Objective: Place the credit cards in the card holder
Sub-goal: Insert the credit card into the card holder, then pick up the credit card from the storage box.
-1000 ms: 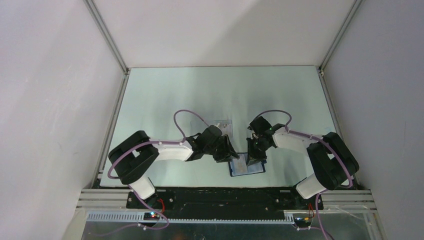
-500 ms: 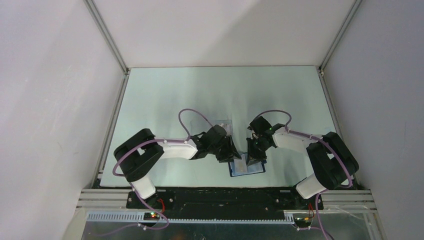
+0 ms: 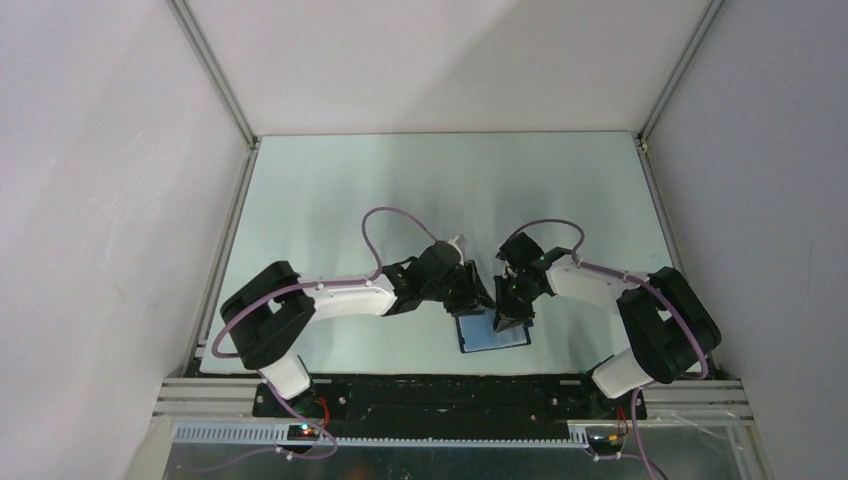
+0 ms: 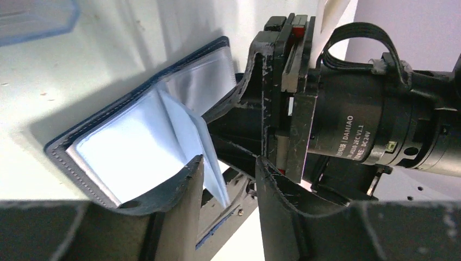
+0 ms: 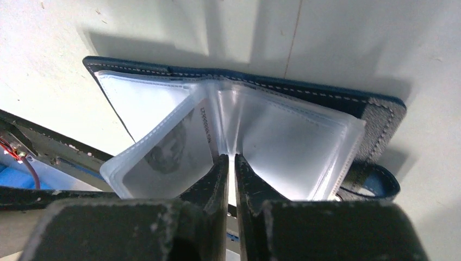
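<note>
left arm has swung right toward the small navy folding card holder (image 3: 482, 334), lying open on the pale bench (image 3: 350, 200), near edge. right pincer (image 5: 228, 157): pinching a clear inner sleeve. left pincer (image 4: 228, 163): part-open, empty. sleeves probably limp and slippery; grip at the leaf edge.

Entry 1, card holder (image 3: 492, 332): I log it lying spread on the table (image 3: 340, 200), directly beneath my right gripper (image 5: 229, 163), one inner sleeve (image 5: 163, 147) pinched between its fingers.
Entry 2, left gripper (image 4: 227, 182): just beside the right gripper, fingers held above the card holder.
Entry 3, clear plastic object: flat on the table, ahead-left of the left gripper's fingertips, apart from the card holder.
</note>
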Action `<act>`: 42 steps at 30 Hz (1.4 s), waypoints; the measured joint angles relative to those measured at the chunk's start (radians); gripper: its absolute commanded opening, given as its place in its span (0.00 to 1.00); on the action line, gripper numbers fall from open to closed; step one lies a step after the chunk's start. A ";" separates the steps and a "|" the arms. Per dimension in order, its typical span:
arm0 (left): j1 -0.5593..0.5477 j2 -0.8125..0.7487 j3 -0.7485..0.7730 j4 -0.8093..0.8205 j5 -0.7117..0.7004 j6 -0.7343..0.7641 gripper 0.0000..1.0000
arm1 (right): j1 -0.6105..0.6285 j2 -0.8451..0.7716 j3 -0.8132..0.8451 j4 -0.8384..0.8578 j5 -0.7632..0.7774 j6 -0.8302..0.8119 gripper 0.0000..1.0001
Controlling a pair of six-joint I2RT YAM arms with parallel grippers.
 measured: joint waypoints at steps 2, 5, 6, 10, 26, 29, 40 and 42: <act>-0.005 0.006 0.015 0.001 0.006 0.000 0.45 | -0.002 -0.015 0.002 -0.018 0.012 0.000 0.20; -0.010 0.035 0.038 0.002 0.016 0.001 0.46 | -0.021 -0.057 0.012 -0.069 0.032 -0.005 0.22; -0.012 0.050 0.047 0.002 0.021 0.001 0.46 | -0.033 -0.075 0.015 -0.082 0.037 -0.007 0.22; -0.024 0.120 0.093 0.009 0.041 0.001 0.46 | -0.107 -0.150 0.032 -0.129 0.056 -0.015 0.23; -0.060 0.323 0.248 0.031 0.088 -0.001 0.57 | -0.309 -0.325 0.034 -0.215 0.074 -0.082 0.23; -0.060 0.322 0.248 0.038 0.085 0.002 0.59 | -0.312 -0.325 0.034 -0.218 0.067 -0.088 0.25; -0.022 0.072 0.172 0.038 0.003 0.097 0.66 | -0.312 -0.316 0.073 -0.221 0.007 -0.098 0.41; 0.004 0.002 0.147 0.047 -0.003 0.113 0.66 | -0.312 -0.302 0.085 -0.218 -0.005 -0.097 0.43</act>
